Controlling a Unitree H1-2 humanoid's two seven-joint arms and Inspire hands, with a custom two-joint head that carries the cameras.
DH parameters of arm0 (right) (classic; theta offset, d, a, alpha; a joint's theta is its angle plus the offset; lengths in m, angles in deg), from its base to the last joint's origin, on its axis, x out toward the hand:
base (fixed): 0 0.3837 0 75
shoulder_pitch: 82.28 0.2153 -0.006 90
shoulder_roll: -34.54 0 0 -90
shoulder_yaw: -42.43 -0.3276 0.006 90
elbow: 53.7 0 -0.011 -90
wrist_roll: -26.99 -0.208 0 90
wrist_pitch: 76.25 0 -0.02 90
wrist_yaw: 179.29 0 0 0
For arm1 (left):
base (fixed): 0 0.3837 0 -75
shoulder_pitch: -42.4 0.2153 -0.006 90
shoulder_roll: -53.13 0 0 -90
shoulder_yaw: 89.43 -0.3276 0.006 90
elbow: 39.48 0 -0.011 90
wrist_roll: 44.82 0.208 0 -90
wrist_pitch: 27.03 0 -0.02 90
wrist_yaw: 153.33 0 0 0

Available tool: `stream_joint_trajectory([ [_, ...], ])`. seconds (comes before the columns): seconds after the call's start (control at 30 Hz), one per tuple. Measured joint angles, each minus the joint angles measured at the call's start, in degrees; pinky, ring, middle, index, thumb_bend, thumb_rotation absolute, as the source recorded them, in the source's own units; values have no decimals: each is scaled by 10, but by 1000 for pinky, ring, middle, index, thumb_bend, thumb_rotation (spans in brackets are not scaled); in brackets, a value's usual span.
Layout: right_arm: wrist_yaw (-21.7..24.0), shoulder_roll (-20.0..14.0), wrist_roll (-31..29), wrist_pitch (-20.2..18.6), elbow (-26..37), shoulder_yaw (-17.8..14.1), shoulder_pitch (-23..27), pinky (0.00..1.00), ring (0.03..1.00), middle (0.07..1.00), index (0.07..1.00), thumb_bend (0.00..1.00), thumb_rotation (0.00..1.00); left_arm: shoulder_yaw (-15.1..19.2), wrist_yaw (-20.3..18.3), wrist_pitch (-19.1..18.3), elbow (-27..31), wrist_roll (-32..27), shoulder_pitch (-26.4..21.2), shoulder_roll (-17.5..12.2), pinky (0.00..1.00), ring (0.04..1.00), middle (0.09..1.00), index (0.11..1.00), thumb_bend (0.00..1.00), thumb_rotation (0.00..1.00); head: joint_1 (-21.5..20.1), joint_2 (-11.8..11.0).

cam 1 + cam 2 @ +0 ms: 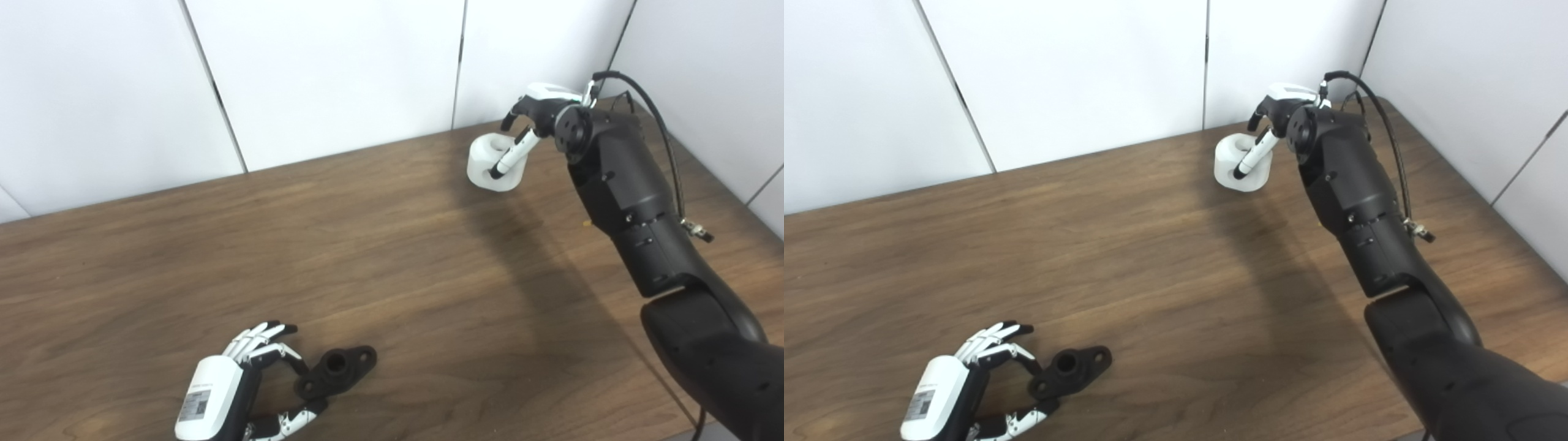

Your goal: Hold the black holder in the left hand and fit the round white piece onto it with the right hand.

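One dark wood-grain table (392, 245) against white wall panels (331, 73).

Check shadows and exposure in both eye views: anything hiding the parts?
Left eye view: right arm casts a broad soft shadow across the brown wooden table, clear of the round white piece by the right hand. Right eye view: black flanged holder by the left hand reads dark, its bore visible; no glare.
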Motion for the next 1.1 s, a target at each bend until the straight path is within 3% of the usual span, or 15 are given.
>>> stream_joint_trajectory([
  [0.53, -16, -4, -16, 0, 0, 35, 0, 929, 1000, 975, 743, 937, 331, 0, 0, -4, 4, 0, 2, 2, 852, 876, 815, 487, 516, 42, -3, 4],
  [1.1, -27, -7, -3, 0, -8, 35, -2, 934, 1000, 976, 734, 930, 311, 0, 0, -6, 6, 0, 3, 2, 858, 880, 819, 487, 516, 42, -3, 8],
])
